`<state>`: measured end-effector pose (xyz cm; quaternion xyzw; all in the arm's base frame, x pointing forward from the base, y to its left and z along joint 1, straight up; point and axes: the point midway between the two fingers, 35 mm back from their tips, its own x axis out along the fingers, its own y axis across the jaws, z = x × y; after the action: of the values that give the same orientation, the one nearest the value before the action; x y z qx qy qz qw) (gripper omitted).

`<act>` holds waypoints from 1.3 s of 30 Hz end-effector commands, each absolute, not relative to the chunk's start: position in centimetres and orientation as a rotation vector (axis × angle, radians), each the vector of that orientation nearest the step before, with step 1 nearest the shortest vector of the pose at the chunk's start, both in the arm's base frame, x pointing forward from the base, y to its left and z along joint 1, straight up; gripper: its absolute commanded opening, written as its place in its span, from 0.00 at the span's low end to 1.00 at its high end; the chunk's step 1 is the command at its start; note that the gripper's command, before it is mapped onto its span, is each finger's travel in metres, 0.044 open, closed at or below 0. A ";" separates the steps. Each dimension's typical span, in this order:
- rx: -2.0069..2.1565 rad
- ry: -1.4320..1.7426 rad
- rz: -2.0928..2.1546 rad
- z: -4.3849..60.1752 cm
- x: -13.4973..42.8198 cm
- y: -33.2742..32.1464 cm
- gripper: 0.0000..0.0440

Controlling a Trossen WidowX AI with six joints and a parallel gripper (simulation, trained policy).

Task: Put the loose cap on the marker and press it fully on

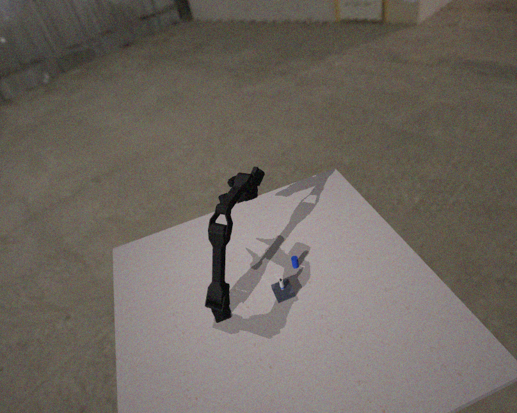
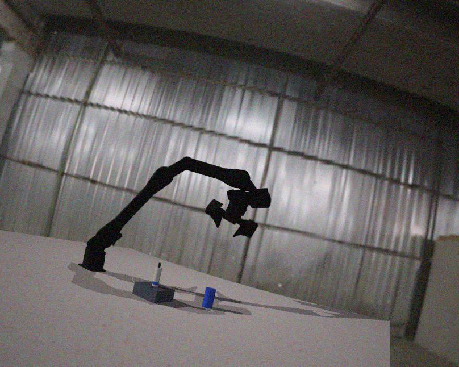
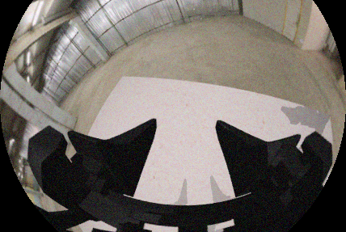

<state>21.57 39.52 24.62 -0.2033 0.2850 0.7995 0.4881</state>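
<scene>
A blue cap [image 1: 294, 262] [image 2: 208, 297] stands upright on the table, a little apart from the holder block. The dark grey-blue holder block [image 1: 288, 295] [image 2: 150, 292] holds a white marker [image 1: 281, 283] [image 2: 157, 275] upright, its dark tip bare and pointing up. My gripper [image 2: 226, 232] [image 3: 187, 124] is open and empty, high above the table, with its fingers pointing down. In the exterior view it hangs above and a little right of the cap. Its fingertips cannot be made out in the top view. Neither cap nor marker shows in the wrist view.
The pale table [image 1: 339, 346] [image 2: 64, 332] [image 3: 182, 101] carries the black arm's base [image 1: 217, 302] [image 2: 93, 258], which stands beyond the holder block from the cap. Shadows of the arm fall over the block and around the cap. The table's far edge shows in the wrist view.
</scene>
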 end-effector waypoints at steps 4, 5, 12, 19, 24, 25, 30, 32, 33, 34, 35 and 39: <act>-0.525 0.709 1.876 24.7 23.8 37.1 0.72; -0.528 0.713 1.867 24.6 24.1 36.7 0.72; -0.551 0.744 1.801 24.4 26.2 34.2 0.72; -0.576 0.777 1.736 24.1 28.1 31.6 0.72; -0.595 0.801 1.691 24.0 29.3 29.8 0.72; -0.599 0.806 1.682 23.9 29.6 29.4 0.72; -0.619 0.832 1.639 23.7 30.6 27.5 0.71; -0.627 0.842 1.622 23.6 31.0 26.7 0.71; -0.631 0.848 1.613 23.6 31.2 26.4 0.71; -0.635 0.853 1.605 23.6 31.4 26.0 0.71; -0.640 0.858 1.597 23.5 31.6 25.6 0.71; -0.663 0.864 1.561 23.3 32.6 24.2 0.71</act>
<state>31.90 25.36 23.29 -0.2716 0.3693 0.6780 0.5746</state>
